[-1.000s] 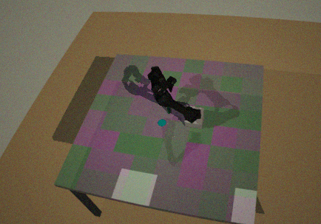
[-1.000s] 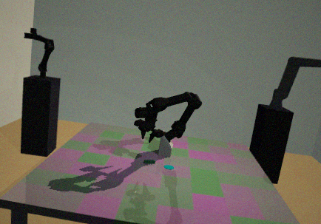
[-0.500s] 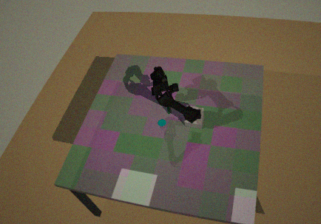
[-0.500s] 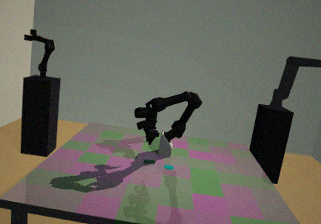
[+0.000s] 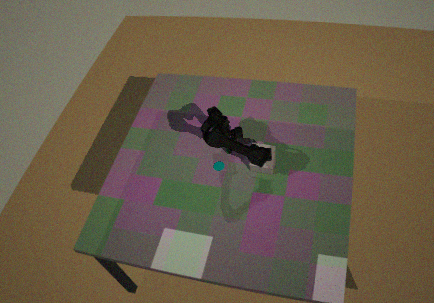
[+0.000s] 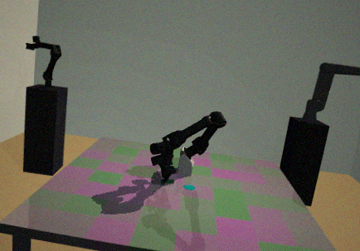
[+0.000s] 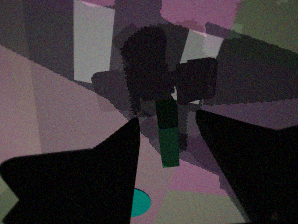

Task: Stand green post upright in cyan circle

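Green post [image 7: 169, 132] lies flat on the checkered bench [image 5: 300, 217], between the half-open fingers of the lowered tool [image 7: 167, 150], which grips nothing. Cyan circle [image 5: 218, 166] sits just beside it; grasping, standing, placing, withdrawing all remain.
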Controlling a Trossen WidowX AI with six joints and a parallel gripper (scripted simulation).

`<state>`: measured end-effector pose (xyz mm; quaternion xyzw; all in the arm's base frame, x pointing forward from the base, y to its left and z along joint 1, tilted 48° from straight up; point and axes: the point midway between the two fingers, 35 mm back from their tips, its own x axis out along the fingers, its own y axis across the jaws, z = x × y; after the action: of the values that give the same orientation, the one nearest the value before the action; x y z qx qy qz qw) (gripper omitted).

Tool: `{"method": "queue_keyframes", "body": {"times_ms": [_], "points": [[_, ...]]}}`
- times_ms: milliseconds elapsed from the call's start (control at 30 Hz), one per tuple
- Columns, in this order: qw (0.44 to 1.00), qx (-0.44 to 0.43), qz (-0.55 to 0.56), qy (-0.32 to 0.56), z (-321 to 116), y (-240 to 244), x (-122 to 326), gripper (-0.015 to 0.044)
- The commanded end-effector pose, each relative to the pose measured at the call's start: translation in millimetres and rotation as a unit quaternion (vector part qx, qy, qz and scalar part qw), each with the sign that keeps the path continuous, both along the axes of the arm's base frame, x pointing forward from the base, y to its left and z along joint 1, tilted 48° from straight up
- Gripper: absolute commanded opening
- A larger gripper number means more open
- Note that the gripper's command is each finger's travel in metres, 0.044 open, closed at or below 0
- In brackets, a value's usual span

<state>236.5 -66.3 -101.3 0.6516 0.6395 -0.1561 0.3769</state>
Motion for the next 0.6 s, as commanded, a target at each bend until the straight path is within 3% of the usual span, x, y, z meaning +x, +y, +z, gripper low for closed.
{"method": "queue_keyframes", "body": {"times_ms": [0,267,567], "points": [[1.000,0.004,-0.006,0.001,-7,8,-1,0.0233],[1.000,0.004,-0.006,0.001,-7,8,-1,0.0023],[1.000,0.002,-0.007,0.001,1,-3,-1,0.0023]]}}
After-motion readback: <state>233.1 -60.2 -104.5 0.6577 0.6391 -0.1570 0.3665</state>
